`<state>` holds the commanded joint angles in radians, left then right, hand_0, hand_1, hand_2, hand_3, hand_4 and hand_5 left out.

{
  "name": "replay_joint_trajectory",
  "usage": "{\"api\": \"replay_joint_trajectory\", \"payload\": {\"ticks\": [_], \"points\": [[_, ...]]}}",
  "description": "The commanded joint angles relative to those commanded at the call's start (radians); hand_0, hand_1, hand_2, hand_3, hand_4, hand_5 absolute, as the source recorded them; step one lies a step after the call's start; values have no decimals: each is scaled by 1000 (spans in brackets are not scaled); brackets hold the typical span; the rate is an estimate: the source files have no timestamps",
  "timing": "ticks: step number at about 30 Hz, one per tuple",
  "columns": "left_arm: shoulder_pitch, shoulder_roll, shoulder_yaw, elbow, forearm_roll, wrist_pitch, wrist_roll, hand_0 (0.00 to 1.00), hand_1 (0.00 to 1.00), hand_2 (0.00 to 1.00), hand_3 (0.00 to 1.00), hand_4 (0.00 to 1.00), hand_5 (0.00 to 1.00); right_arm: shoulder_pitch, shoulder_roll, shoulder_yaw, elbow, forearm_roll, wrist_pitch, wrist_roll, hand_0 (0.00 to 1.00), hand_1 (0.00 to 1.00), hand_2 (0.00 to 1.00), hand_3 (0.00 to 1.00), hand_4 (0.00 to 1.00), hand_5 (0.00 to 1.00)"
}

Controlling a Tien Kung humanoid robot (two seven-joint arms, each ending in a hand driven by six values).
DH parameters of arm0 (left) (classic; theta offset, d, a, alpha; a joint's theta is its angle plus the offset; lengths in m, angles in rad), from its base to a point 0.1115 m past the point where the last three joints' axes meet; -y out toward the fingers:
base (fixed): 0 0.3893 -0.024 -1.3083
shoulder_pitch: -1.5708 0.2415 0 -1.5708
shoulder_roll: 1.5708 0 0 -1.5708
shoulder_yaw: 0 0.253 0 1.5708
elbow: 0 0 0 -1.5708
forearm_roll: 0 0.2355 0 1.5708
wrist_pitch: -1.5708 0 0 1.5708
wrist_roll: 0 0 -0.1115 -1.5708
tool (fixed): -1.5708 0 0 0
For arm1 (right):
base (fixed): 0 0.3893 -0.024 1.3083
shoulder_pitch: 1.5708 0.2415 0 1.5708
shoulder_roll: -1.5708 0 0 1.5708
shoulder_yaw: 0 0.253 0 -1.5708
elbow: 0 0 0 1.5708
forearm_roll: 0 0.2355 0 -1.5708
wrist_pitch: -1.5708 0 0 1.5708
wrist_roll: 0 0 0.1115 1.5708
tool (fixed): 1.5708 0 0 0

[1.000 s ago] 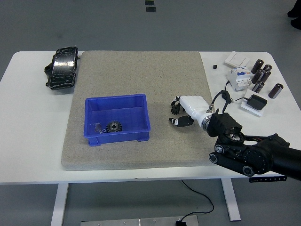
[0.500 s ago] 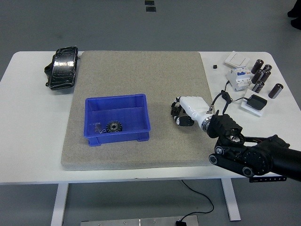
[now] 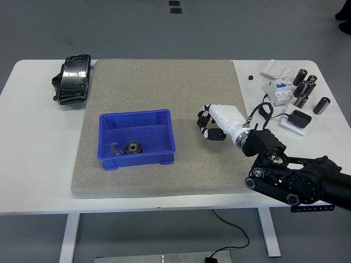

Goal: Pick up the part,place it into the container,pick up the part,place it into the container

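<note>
The right hand [image 3: 211,125] has its fingers curled, apparently pinching a small dark part, just right of the blue container [image 3: 137,138]. If that grip is shallow, it could drop short onto the mat [image 3: 159,87].

We count one blue bin [image 3: 137,138] holding one black gear [image 3: 132,147], one grey mat [image 3: 159,87], one black pouch [image 3: 73,80], six dark cylinders [image 3: 309,89], and one robot hand [image 3: 210,125].

Right hand [image 3: 211,125] beside blue container [image 3: 137,139]
</note>
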<state>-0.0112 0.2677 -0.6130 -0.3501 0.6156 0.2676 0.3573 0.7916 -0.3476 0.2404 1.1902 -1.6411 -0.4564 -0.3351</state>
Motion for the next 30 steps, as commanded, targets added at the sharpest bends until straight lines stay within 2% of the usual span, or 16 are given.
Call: {"api": "replay_joint_trajectory", "payload": {"ticks": [4,5,10,11,14,16,17,20,22,23,30], "points": [[2,1,-2,-1,2,1,2,677,662,584,564,504,393,-7,-8,45,96,-66,15,-28,433,528,461,675,429,2],[2,1,-3,-1,3,1,2,677,662,584,564,504,406,-8,-7,48,117,-83,21,-34,419,543,538,686,382,82],[3,0,-3,-1,4,0,4,677,662,584,564,504,406,-8,11,29,237,-184,47,-73,419,543,538,686,382,82],[2,0,-3,-1,4,0,4,678,662,585,565,506,410,-7,15,21,263,-209,53,-80,466,623,636,688,529,283],[3,1,-4,-2,5,0,5,678,662,585,565,506,410,0,23,1,317,-252,64,-90,466,623,636,688,529,283],[3,2,-6,-2,6,1,5,678,662,585,565,506,410,4,29,-10,332,-261,68,-93,466,623,636,688,529,283],[3,3,-6,-3,6,2,5,677,662,586,565,507,421,7,32,-16,335,-263,69,-93,507,632,639,687,547,303],[3,4,-7,-3,8,1,6,677,662,586,565,507,421,14,42,-33,333,-259,69,-92,507,632,639,687,547,303],[2,4,-7,-2,8,0,6,677,662,586,565,507,421,18,47,-44,327,-254,67,-91,507,632,639,687,547,303],[2,4,-7,-2,8,0,6,677,662,587,565,509,425,19,49,-49,325,-251,66,-90,569,664,675,686,565,315],[2,5,-8,-2,11,-2,6,677,662,588,564,509,427,23,66,-75,292,-226,49,-84,588,691,695,693,569,317]]}}
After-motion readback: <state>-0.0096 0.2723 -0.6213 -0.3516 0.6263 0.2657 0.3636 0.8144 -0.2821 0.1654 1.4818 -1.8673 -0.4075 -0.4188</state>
